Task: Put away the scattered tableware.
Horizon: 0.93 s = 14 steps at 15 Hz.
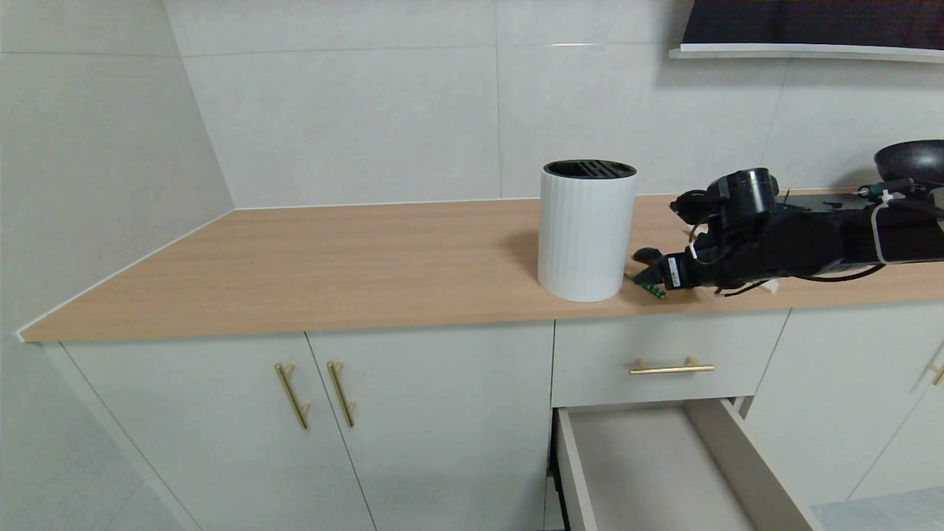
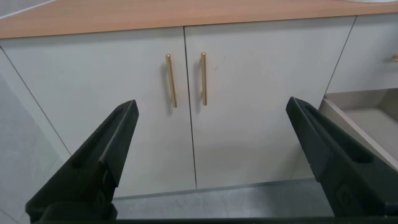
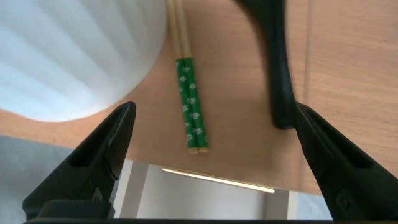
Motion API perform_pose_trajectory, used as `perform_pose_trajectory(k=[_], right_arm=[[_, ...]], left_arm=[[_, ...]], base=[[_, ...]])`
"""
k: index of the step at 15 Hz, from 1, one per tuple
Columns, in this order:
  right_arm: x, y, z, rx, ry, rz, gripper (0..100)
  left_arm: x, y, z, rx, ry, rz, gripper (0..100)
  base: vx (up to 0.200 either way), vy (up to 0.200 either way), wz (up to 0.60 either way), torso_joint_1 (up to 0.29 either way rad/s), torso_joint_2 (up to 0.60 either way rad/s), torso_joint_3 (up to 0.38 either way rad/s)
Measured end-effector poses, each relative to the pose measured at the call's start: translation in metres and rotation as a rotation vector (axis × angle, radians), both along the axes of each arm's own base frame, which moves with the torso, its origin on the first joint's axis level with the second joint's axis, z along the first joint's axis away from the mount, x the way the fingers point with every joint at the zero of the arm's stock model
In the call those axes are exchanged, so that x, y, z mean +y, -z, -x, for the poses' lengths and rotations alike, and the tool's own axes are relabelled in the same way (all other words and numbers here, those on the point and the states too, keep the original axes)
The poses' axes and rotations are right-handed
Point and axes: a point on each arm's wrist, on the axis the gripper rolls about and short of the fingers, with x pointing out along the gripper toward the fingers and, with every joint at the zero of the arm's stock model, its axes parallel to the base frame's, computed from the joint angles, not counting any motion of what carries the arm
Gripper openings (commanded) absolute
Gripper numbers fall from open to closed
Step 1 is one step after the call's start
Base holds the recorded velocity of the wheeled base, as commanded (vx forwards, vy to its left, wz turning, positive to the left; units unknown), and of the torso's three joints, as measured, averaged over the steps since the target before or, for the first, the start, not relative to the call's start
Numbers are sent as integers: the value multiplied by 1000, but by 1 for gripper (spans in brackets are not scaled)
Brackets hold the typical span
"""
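Left of and below the white ribbed cylindrical utensil holder (image 1: 587,228): the left gripper (image 2: 212,102), its two black fingers spread wide with nothing between them, facing the cupboard front.
Cupboard doors: two pale flat doors (image 1: 221,428), below and left of the holder, meeting at the middle.
Door handles: two slim brass bars (image 2: 170,81), one on each door, side by side and upright.
Counter: one light wooden worktop (image 1: 332,258), running left and right of the holder.
Holder: one, upright on the counter near its front edge, with a black slotted top.
Chopsticks: two pale wooden sticks with green patterned ends (image 3: 191,106), lying flat and side by side just right of the holder's base. Their green ends point to the counter's front edge. I cannot tell whether their far ends touch the holder.
Black handle: one long black utensil handle (image 3: 277,74), flat on the counter right of the chopsticks and apart from them; the rest of the utensil is out of view.
Right gripper (image 3: 214,109): right of the holder, low over the counter, fingers held wide apart and gripping nothing. The chopsticks and the black handle both lie in the gap.
Drawers: two, below and right of the holder. The upper drawer (image 1: 664,361) is closed and has one brass handle; the lower drawer (image 1: 726,442) is pulled out.
Pan: one black pan (image 1: 911,158), far right of the holder, toward the wall.
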Motion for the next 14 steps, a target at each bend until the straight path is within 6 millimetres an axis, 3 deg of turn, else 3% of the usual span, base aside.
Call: perform_pose_trajectory(k=[6, 14], right_arm=[[14, 10, 2, -58, -41, 5, 100], [16, 23, -5, -53, -43, 2, 100]], left_arm=[[0, 0, 0, 0, 0, 0, 100], [0, 0, 0, 0, 0, 1, 100]], base=[[0, 0, 0, 0, 0, 0], [0, 0, 0, 0, 0, 0]])
